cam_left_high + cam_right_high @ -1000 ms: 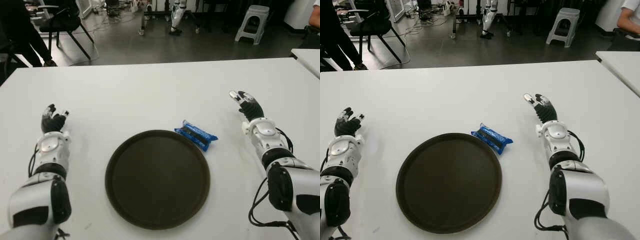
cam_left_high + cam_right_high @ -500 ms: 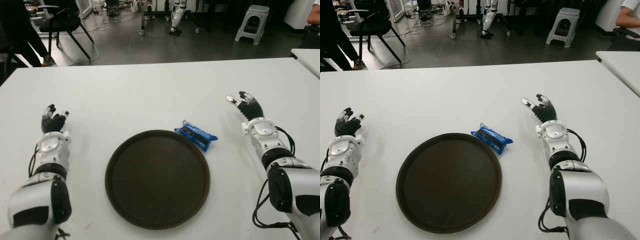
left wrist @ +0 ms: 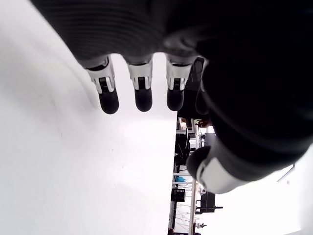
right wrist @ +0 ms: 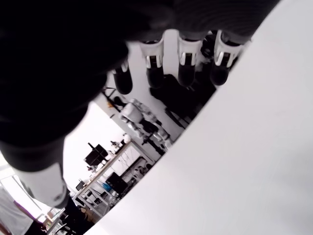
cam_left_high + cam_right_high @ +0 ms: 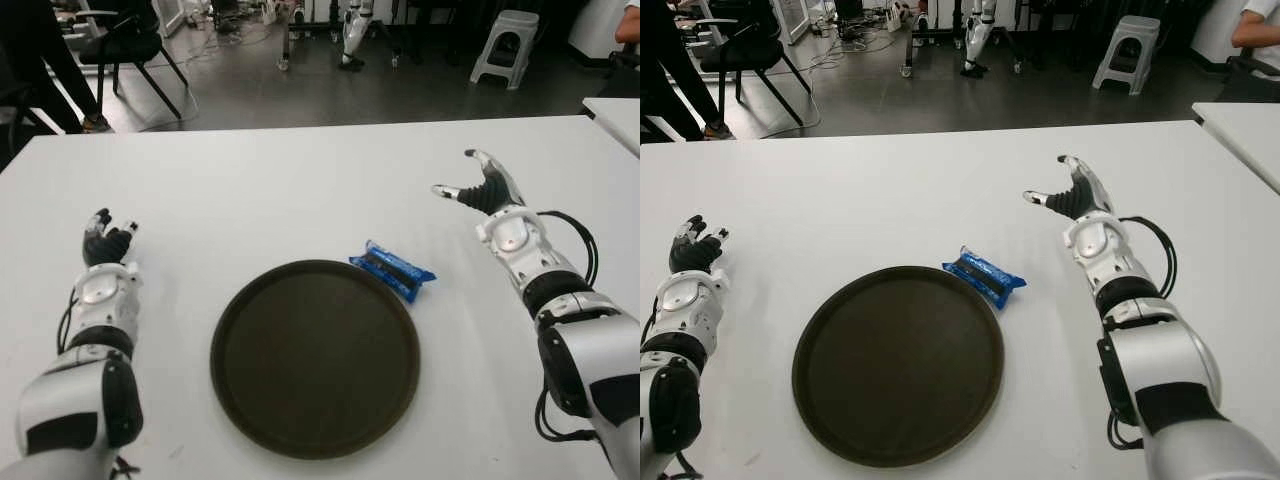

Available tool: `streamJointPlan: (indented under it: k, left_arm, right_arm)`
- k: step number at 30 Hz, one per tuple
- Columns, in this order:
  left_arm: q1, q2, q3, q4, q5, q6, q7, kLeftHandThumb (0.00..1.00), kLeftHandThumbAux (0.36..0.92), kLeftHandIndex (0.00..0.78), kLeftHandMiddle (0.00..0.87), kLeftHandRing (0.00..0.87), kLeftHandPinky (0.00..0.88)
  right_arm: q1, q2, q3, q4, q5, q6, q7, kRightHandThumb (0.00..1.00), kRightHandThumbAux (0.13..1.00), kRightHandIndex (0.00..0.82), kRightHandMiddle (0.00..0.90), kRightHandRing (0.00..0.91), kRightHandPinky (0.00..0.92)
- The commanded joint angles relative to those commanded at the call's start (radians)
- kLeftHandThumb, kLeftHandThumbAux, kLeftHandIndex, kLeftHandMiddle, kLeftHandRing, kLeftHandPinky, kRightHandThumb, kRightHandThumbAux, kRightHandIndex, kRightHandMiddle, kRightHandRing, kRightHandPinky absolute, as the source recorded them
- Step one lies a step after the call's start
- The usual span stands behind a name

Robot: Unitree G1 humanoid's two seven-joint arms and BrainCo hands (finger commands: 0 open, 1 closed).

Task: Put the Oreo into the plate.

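White table (image 5: 300, 180): bare surface between right hand (image 5: 480, 192), fingers spread and empty, and blue Oreo packet (image 5: 393, 269). Only neighbour: round dark-brown plate (image 5: 314, 358), rim just beside packet. Plate interior open. Left hand (image 5: 105, 243) near left edge, well apart.

eye views: head-high, looking down, share the table (image 5: 300, 180) | wrist views: close behind each hand's fingers

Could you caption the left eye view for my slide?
Open right hand raised beyond the Oreo pack lying beside the empty plate.
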Motion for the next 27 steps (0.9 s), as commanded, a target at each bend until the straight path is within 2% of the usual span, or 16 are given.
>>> streamJointPlan:
  k: [3,8,13,17,25,27]
  left_arm:
    - [0.003,-0.001,-0.001,-0.001,0.000,0.000,-0.001,0.000,0.749,0.000,0.000,0.000,0.021]
    - [0.001,0.000,0.002,0.002,-0.005,0.003,-0.005,0.000,0.748,0.000,0.000,0.000,0.023]
    - [0.000,-0.002,0.007,0.004,-0.009,0.004,-0.008,0.000,0.745,0.000,0.000,0.000,0.020]
    - [0.000,-0.006,0.007,0.004,-0.008,-0.002,-0.005,0.000,0.753,0.000,0.000,0.000,0.017]
    - [-0.002,-0.010,0.005,0.004,-0.005,0.002,0.002,0.000,0.761,0.000,0.000,0.000,0.024]
    - [0.000,-0.010,0.007,0.005,-0.007,0.000,0.001,0.000,0.780,0.000,0.000,0.000,0.026]
  right_arm:
    - [-0.004,0.012,0.046,-0.019,-0.031,0.007,0.010,0.149,0.645,0.000,0.059,0.042,0.028]
    - [-0.004,0.033,0.083,-0.037,-0.043,0.010,0.029,0.173,0.652,0.000,0.066,0.051,0.037]
    - [0.017,0.045,0.108,-0.076,-0.043,-0.011,0.067,0.219,0.677,0.000,0.059,0.048,0.038]
    - [0.033,0.053,0.123,-0.114,-0.037,-0.023,0.111,0.257,0.689,0.000,0.072,0.070,0.087]
    - [0.057,0.055,0.147,-0.170,-0.042,-0.041,0.177,0.203,0.680,0.000,0.109,0.125,0.144]
    - [0.061,0.057,0.156,-0.186,-0.047,-0.038,0.191,0.188,0.682,0.000,0.137,0.168,0.185]
